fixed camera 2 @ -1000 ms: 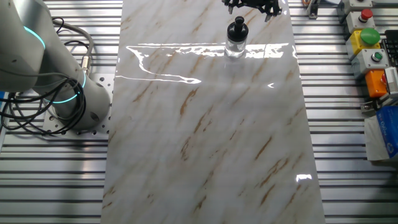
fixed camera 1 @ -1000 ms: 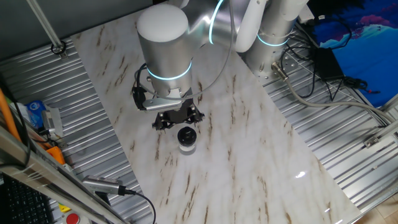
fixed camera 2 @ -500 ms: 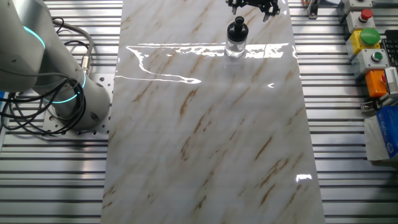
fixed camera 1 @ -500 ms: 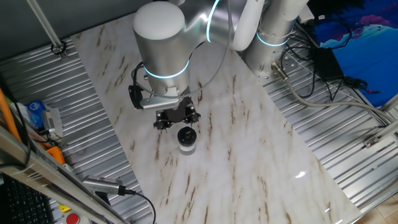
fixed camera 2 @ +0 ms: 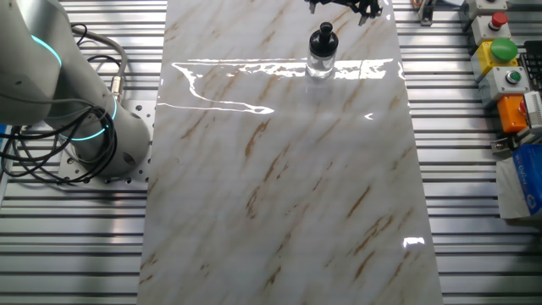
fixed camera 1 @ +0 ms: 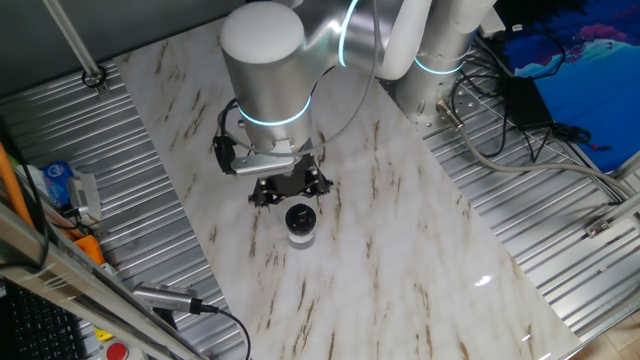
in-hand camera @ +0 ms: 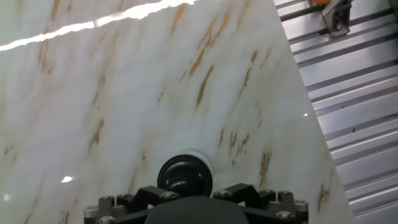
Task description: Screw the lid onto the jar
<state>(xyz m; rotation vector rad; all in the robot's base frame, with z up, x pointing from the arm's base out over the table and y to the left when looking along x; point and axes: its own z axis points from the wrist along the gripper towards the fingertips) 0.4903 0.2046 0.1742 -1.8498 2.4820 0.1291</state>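
The jar [fixed camera 1: 300,235] is small and clear and stands upright on the marble table [fixed camera 1: 400,230]. The black lid [fixed camera 1: 300,217] sits on its mouth. In the other fixed view the jar [fixed camera 2: 320,63] is near the far edge with the lid [fixed camera 2: 322,37] on top. My gripper [fixed camera 1: 288,189] hovers just behind and above the jar, open, its fingers spread wide with nothing between them. It touches neither jar nor lid. The gripper [fixed camera 2: 342,7] is cut off by the top edge of the other fixed view. The hand view shows the lid [in-hand camera: 184,175] just ahead of the gripper [in-hand camera: 191,200].
Ribbed metal decking [fixed camera 2: 474,169] flanks the marble slab on both sides. A control box with coloured buttons [fixed camera 2: 501,52] sits at the right. Cables [fixed camera 1: 510,110] lie by the arm's base [fixed camera 2: 102,127]. A blue packet [fixed camera 1: 55,180] rests at the left.
The wrist shifted slightly left and then back right, and the gripper sits a little further from the jar. Jar and lid have not moved.
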